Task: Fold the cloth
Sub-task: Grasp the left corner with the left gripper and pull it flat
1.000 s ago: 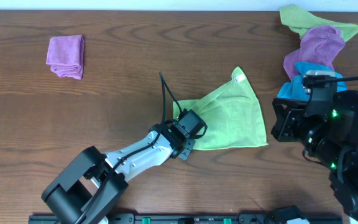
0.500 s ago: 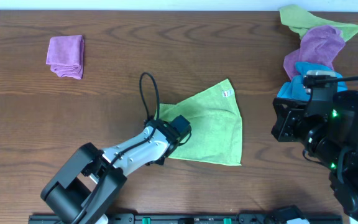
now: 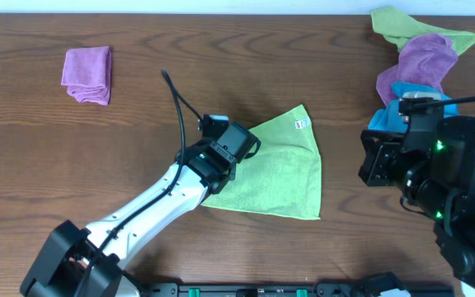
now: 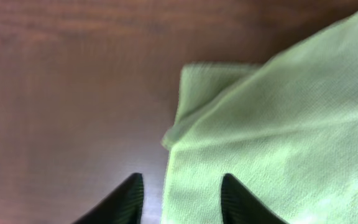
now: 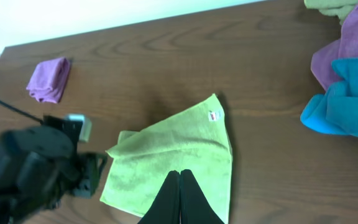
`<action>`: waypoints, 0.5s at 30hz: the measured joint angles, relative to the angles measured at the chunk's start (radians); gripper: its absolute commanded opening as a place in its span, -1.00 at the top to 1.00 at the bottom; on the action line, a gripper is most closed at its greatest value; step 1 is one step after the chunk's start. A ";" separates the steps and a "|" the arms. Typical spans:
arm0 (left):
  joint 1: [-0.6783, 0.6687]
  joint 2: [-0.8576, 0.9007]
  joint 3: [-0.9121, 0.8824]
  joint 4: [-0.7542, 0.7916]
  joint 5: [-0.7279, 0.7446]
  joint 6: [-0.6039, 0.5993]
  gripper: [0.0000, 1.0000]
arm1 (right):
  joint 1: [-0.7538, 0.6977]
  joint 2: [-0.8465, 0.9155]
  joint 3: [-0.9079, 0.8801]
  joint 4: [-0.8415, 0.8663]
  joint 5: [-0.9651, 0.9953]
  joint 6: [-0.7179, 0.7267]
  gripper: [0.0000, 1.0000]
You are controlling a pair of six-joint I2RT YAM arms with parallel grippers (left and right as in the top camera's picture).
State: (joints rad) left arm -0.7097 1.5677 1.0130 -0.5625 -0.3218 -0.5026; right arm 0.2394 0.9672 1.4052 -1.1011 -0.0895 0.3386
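The lime-green cloth (image 3: 283, 169) lies folded flat in the middle of the table, its white tag (image 3: 299, 124) at the far corner. It also shows in the right wrist view (image 5: 166, 155). My left gripper (image 4: 180, 186) is open and hovers over the cloth's left edge (image 4: 272, 124), one finger over wood and one over fabric, holding nothing. A lower layer's corner peeks out at that edge. In the overhead view the left gripper (image 3: 229, 148) sits at the cloth's left corner. My right gripper (image 5: 179, 180) is shut and empty, held off to the right of the cloth.
A folded purple cloth (image 3: 87, 74) lies at the far left. A pile at the far right holds a duller green cloth (image 3: 411, 25), a purple cloth (image 3: 423, 58) and a teal cloth (image 3: 398, 103). The right arm (image 3: 423, 169) stands beside that pile.
The left gripper dragged the cloth leftward, then let go and moved up and away along the cloth's left edge. The cloth now lies still. The right arm has barely moved.
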 measured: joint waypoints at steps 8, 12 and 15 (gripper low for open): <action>0.112 0.092 -0.001 0.081 0.076 0.146 -0.15 | 0.000 0.002 0.000 -0.013 0.000 -0.015 0.97; 0.138 0.114 -0.001 0.104 0.146 0.189 -0.16 | 0.000 0.002 0.000 -0.014 0.000 -0.019 0.97; 0.138 0.114 -0.002 0.107 0.188 0.209 -0.17 | 0.000 0.002 0.000 -0.014 0.000 -0.021 0.97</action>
State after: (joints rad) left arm -0.5713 1.6814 1.0115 -0.4557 -0.1333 -0.2932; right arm 0.2394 0.9695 1.4055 -1.1152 -0.0891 0.3180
